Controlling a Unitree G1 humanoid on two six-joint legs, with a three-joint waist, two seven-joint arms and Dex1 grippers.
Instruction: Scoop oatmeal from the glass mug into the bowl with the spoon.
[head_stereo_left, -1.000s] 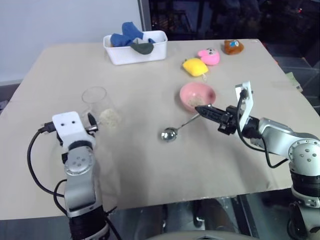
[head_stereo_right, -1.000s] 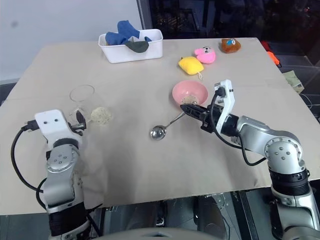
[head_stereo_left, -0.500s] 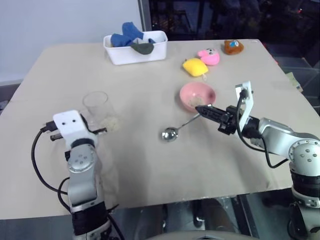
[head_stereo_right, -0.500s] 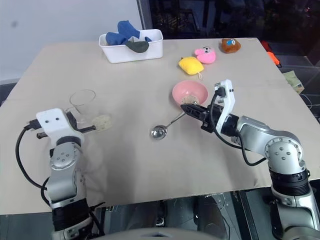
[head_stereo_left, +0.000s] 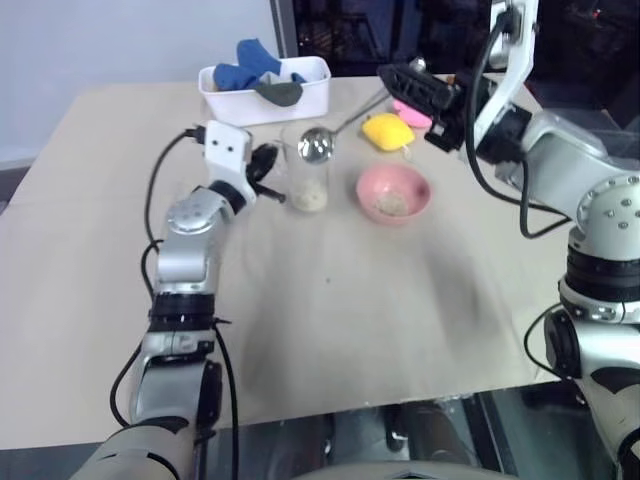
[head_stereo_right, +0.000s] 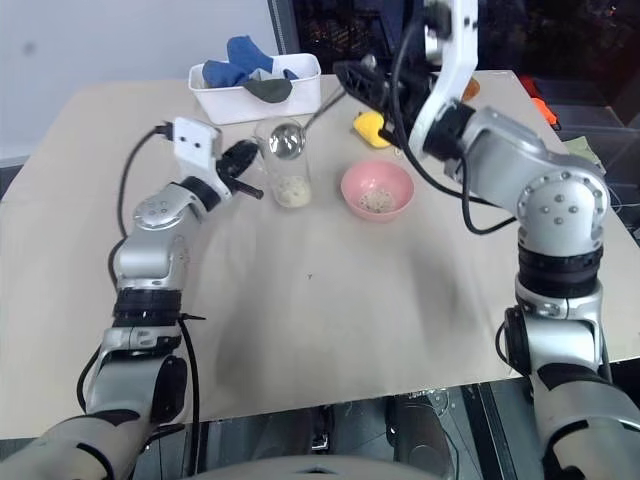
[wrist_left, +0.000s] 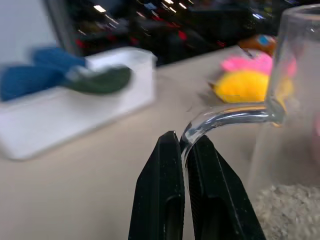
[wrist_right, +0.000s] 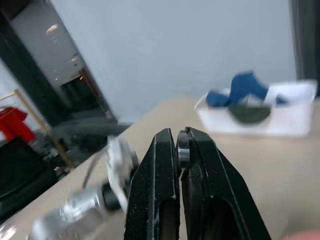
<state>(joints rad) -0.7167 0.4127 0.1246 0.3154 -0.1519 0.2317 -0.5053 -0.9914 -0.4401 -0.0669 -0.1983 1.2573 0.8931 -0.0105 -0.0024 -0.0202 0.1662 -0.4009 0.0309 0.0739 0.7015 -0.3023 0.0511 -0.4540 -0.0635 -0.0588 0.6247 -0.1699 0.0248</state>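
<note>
The clear cylindrical glass mug (head_stereo_left: 307, 172) is held above the matte beige tabletop (head_stereo_left: 330, 310), loose pale oatmeal flakes (head_stereo_left: 309, 198) in its bottom, just left of the small round pink bowl (head_stereo_left: 394, 193). The left gripper (wrist_left: 183, 150) pinches the curved handle with its black fingers. The right gripper (wrist_right: 178, 142), fingers clamped on the handle of the shiny silver metal spoon (head_stereo_left: 318, 144), holds the round spoon bowl at the mug's rim. Behind sits a white rectangular plastic tub (head_stereo_left: 265, 92) and soft plush toys (head_stereo_left: 386, 131); beyond, a pale wall and dark windows.

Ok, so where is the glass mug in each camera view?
Left eye view: glass mug mid-table, just left of the pink bowl.
Right eye view: glass mug, same spot.
Left wrist view: along the right edge, handle pinched by the left gripper.
Shared landmark: white tub behind the mug.
</note>
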